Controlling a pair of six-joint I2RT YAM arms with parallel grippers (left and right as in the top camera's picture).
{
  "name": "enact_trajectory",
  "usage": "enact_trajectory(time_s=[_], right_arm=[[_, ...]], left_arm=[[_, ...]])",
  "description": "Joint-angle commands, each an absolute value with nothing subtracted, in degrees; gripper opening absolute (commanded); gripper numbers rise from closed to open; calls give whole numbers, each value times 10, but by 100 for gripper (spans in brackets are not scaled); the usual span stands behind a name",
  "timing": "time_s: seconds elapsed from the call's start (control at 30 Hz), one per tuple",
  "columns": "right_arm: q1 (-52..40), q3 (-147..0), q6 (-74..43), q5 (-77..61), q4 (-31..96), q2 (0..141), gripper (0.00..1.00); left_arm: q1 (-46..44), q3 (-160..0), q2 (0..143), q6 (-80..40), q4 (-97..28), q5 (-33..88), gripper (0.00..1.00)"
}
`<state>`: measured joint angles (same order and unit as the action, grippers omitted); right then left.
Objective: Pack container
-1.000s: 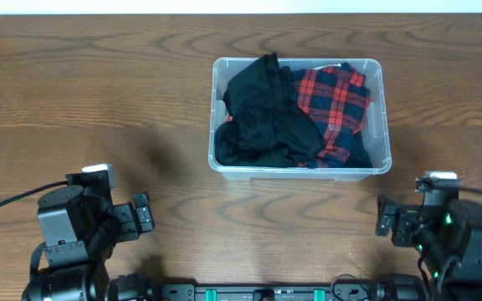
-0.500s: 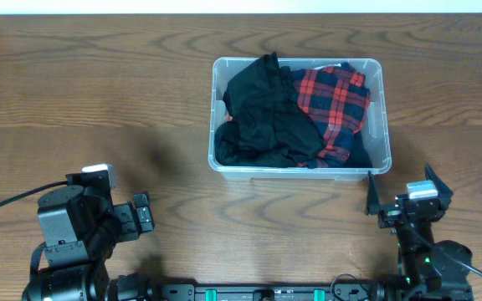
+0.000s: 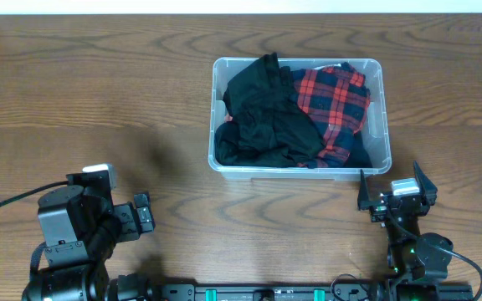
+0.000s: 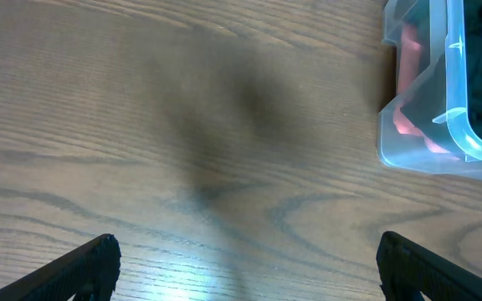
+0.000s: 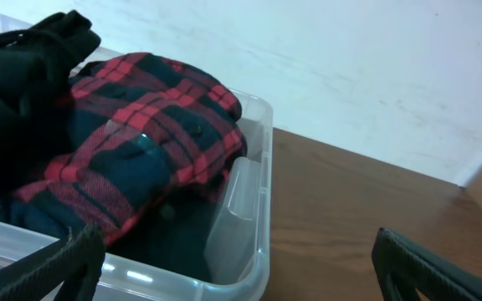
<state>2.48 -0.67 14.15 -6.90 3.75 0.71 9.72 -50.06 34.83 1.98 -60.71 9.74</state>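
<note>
One container [image 3: 291, 170] is recorded: clear, colourless moulded plastic, rectangular with rounded corners. It stands on the wood-grain table [image 3: 99, 92], right of centre towards the far edge. Two garments are held in it: one black, crumpled soft cloth [image 3: 262, 113] on the left, and one red-and-dark plaid shirt [image 3: 335, 100] on the right. Two grippers are noted. The left gripper [image 4: 243, 261] is well apart from the container, jaws spread wide and empty. The right gripper [image 3: 390, 189] is near its front right corner, jaws likewise spread and empty.
</note>
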Motion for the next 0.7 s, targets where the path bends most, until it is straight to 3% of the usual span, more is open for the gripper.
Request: enact_trajectory(time_s=[0.0, 0.67], right_arm=[[22, -4, 149, -69, 36, 4, 99], [22, -4, 149, -69, 36, 4, 99]], left_arm=[[99, -501, 348, 27, -608, 100, 98], [73, -500, 326, 28, -609, 98, 98]])
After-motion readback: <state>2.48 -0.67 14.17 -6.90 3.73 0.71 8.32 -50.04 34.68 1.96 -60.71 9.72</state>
